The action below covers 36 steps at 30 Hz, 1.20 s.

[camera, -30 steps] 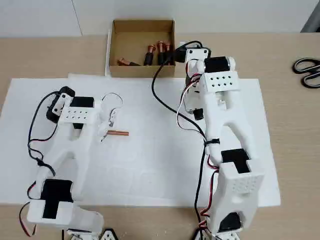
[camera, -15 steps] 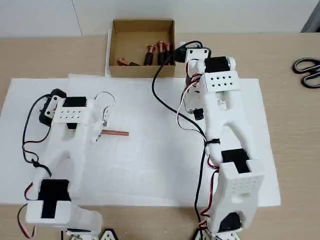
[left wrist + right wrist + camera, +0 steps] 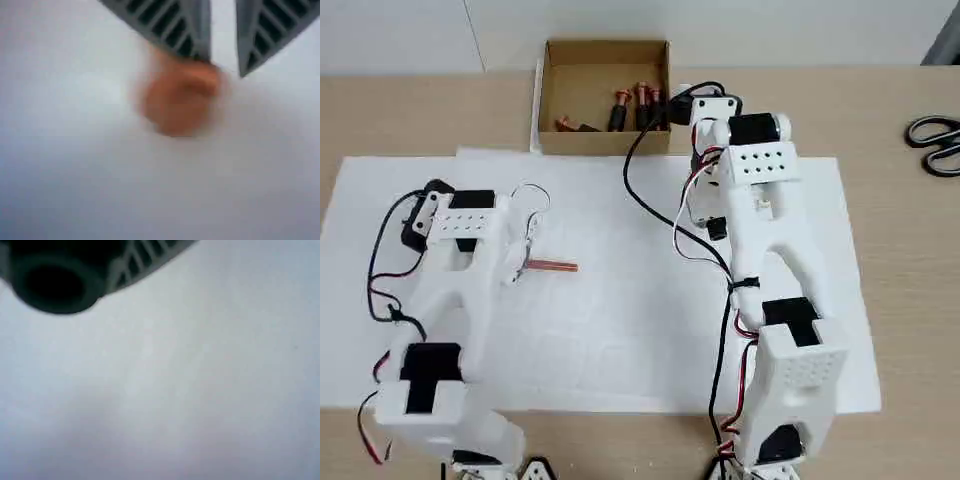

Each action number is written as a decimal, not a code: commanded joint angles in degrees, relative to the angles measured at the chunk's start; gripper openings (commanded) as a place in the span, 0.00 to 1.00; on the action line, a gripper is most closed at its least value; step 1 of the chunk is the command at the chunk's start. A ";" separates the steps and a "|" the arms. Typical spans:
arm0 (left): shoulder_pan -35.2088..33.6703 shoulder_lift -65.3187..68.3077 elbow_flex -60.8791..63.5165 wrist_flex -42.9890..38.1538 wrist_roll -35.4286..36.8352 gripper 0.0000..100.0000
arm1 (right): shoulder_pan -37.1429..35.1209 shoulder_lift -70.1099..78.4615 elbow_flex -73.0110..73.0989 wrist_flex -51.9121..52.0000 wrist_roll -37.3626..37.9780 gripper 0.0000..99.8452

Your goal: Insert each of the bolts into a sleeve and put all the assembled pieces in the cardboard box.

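Left claw (image 3: 223,62), parted, sits at one end of the bolt (image 3: 553,266); I see the shaft lying flat, pointing toward my right claw (image 3: 85,275), clenched on a sleeve (image 3: 54,286).

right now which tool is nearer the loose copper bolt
Left. The left tool is at the copper bolt's end; the right tool, holding a black sleeve, is far across the sheet.

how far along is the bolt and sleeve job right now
Done: several assembled pieces lie in the cardboard box. In hand: the right gripper appears to hold a black sleeve; the left gripper is open at one loose bolt lying on the white paper. Left: join them and box that piece.
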 commanded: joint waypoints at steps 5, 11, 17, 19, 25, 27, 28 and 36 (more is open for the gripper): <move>0.09 0.44 -1.19 -0.26 -0.09 0.03 | -0.48 -4.00 -0.26 -0.22 -0.35 0.02; 0.18 0.35 -3.56 3.60 -0.62 0.05 | -0.48 -4.00 -0.26 -0.22 -0.35 0.02; 0.26 0.62 -15.78 16.26 -1.85 0.14 | -0.48 -4.00 -0.26 -0.40 -0.35 0.02; 0.26 0.79 -16.84 17.14 -1.85 0.14 | -0.48 -4.00 -0.26 -0.40 -0.35 0.02; 0.18 0.88 -16.75 14.42 -1.67 0.14 | -0.48 -4.00 -0.26 -0.31 -0.35 0.02; 0.18 1.14 -16.75 13.36 -1.58 0.14 | -0.48 -4.00 -0.26 -0.31 -0.35 0.02; 0.18 1.76 -16.75 13.01 -1.58 0.14 | -0.48 -4.00 -0.26 -0.31 -0.35 0.02; 0.00 10.99 -17.10 10.90 -1.49 0.14 | -0.48 -4.00 -0.26 -0.31 -0.35 0.02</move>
